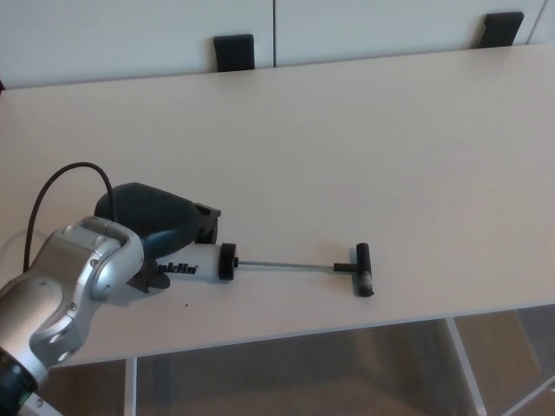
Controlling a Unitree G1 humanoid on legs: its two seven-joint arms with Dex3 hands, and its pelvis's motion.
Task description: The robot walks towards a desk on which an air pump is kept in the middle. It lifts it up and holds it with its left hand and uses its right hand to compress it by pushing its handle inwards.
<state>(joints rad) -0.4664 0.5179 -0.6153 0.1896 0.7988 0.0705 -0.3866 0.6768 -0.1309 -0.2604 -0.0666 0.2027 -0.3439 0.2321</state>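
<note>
The air pump lies on the pale desk near its front edge, at the left. Its white barrel ends in a black cap. A thin rod is drawn far out to the right, ending in a black T-handle. My left hand covers the barrel's left end, with fingers behind it and the thumb in front, shut on it. The pump rests on the desk. My right hand does not show.
My silver left forearm comes in from the lower left, with a black cable looping over it. Two black handles on white cabinet doors show at the desk's far edge. A white desk leg shows below the front edge.
</note>
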